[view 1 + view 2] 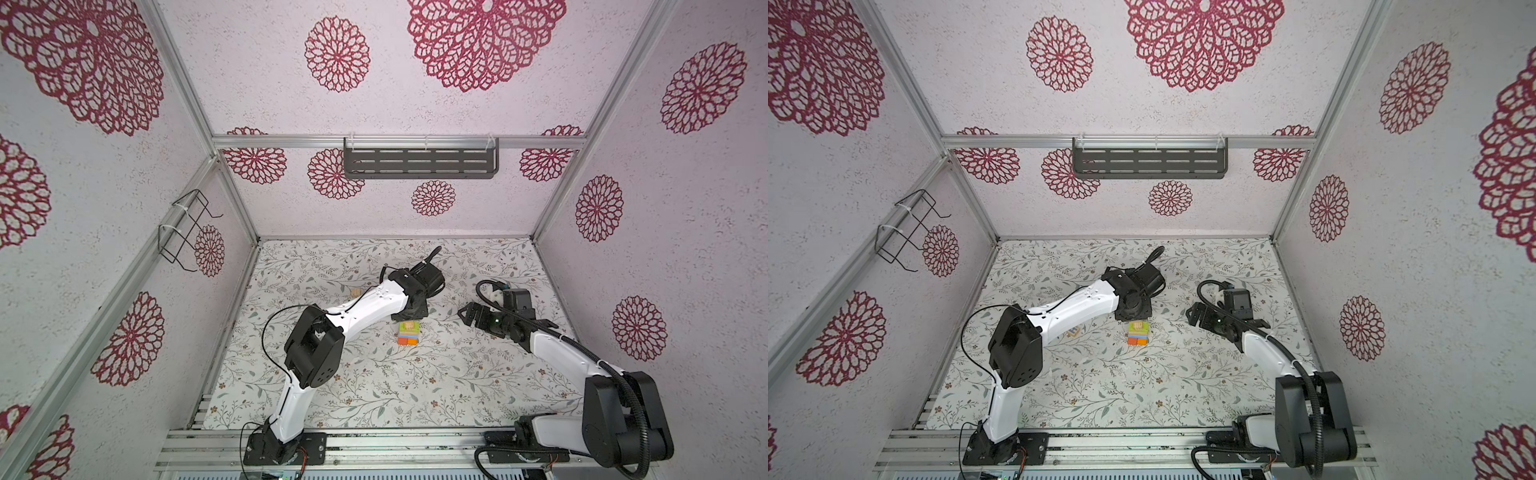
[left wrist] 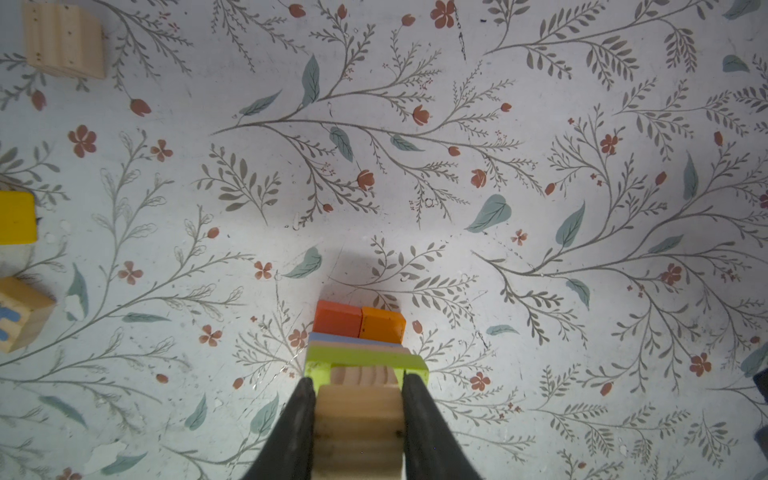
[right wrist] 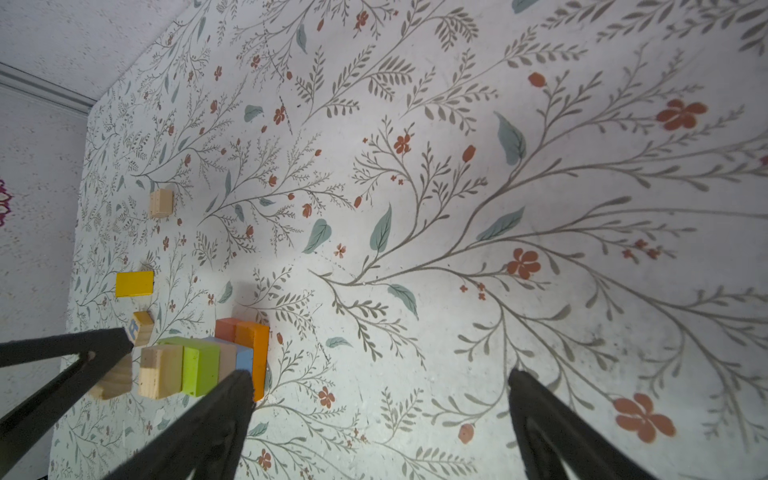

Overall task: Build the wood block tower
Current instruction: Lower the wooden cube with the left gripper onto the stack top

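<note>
My left jaws grip a tan block (image 2: 358,432) over the tower (image 2: 365,361); my right jaws stand wide, empty.

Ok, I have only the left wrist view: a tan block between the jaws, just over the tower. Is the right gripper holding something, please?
Observer: No. The right gripper is open, with nothing between its jaws.
Operator: And where does it stand?
Observer: In both top views it is apart from the tower, on the right of it.
Operator: And what I hold, is it set down already?
Observer: In the right wrist view, from the side, the tan block is very near the top tan cube; whether they touch, I cannot tell.
</note>
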### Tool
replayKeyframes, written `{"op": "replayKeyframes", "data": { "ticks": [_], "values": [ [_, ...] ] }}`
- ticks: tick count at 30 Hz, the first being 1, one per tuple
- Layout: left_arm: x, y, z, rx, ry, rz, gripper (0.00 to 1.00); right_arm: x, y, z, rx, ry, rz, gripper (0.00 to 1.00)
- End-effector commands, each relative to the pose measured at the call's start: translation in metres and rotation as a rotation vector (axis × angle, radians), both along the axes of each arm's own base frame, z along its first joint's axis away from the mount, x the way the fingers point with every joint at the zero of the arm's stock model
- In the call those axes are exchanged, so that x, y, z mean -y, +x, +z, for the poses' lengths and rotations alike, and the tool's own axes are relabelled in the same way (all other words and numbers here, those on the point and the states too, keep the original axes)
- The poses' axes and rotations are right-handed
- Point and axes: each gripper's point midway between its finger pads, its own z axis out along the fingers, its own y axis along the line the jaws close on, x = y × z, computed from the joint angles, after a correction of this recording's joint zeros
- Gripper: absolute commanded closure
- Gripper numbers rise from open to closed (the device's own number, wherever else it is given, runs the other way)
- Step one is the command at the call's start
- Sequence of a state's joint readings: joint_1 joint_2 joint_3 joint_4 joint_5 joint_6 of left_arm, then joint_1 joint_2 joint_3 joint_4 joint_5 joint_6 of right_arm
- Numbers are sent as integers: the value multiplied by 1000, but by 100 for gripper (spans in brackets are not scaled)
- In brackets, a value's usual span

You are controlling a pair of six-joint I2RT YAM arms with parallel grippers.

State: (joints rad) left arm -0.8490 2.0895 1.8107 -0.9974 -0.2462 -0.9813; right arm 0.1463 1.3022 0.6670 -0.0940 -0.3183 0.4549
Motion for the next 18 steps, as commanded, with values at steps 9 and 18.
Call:
{"op": "replayKeyframes", "data": {
  "ticks": [9,18],
  "values": [
    [5,-4,-14,0,12,13,70,-1,2,5,23,13,4,2],
    [3,-5,-16,1,22,12,70,-1,1,5,21,12,5,2]
  ]
}}
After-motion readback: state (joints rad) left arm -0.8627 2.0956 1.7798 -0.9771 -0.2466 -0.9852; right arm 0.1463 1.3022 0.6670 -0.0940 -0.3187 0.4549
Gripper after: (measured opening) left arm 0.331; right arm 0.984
